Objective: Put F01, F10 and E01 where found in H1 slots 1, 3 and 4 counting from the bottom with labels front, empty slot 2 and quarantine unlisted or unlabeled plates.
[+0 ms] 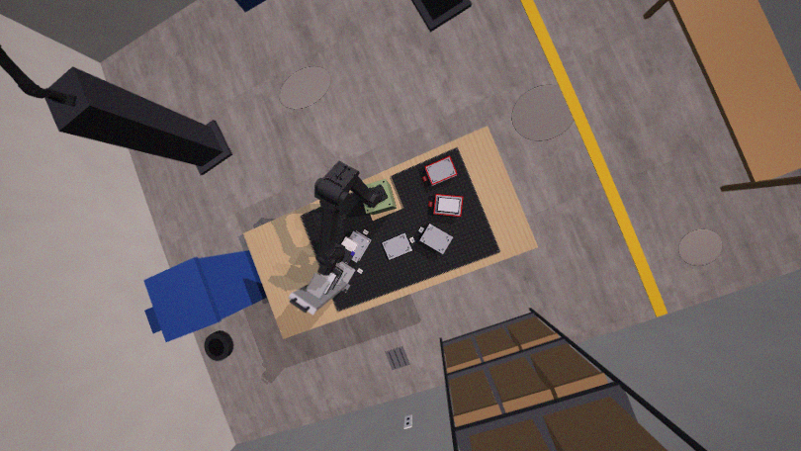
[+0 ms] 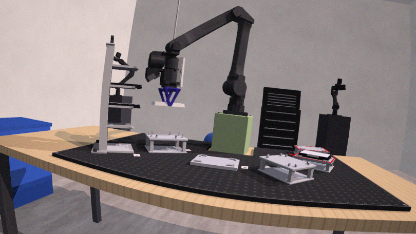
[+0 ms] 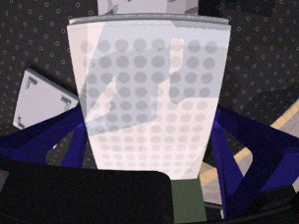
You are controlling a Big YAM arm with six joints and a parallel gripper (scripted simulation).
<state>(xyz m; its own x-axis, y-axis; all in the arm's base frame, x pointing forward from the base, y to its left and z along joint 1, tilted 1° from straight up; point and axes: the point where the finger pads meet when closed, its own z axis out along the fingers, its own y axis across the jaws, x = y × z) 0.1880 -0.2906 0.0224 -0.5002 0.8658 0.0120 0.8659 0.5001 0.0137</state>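
My gripper (image 2: 168, 100) (image 3: 149, 110) has blue fingers and is shut on a pale well plate (image 2: 177, 104) (image 3: 151, 94) (image 1: 349, 243), gripped across its long sides. It holds the plate level in the air, to the right of the plate hotel H1 (image 2: 105, 95) (image 1: 320, 287), at about the height of the middle shelves. A raised grey nest (image 2: 166, 141) (image 3: 148, 1) stands on the mat below the plate. The hotel's shelves carry thin dark plates (image 2: 125, 86); their labels are too small to read.
A flat grey nest (image 2: 214, 161) (image 1: 397, 246) and a second raised nest (image 2: 286, 167) (image 1: 435, 237) stand mid-mat. Two red-edged quarantine nests (image 1: 440, 170) are at the far right; one holds a plate (image 2: 316, 153) (image 1: 448, 205). The arm's green pedestal (image 2: 231, 132) stands behind.
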